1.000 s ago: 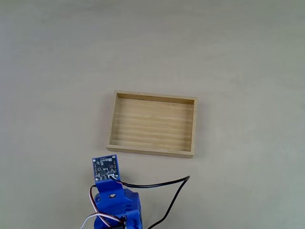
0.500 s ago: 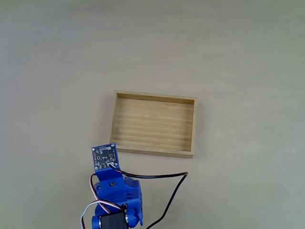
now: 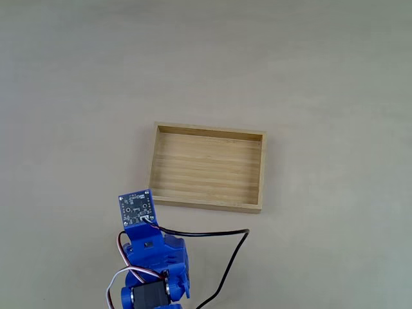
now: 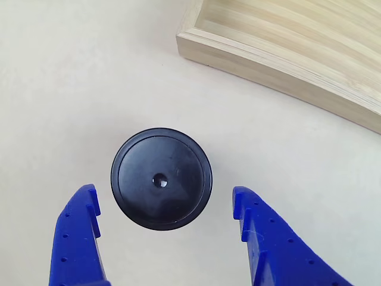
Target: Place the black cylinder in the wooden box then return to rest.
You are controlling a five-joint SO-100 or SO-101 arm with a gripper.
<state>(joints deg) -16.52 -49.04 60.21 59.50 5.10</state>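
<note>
Cylinder (image 4: 161, 179) is standing upright on the table (image 4: 71, 89) between the two blue fingers (image 4: 77, 238) of the gripper (image 4: 164, 202), which is spread wide and not touching it, while the box (image 4: 286, 53) is lying near, beyond the cylinder.

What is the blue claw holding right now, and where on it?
Nothing yet. The gripper is open, its fingers on either side of the black cylinder with gaps showing; the cylinder stands on the table outside the wooden box.
</note>
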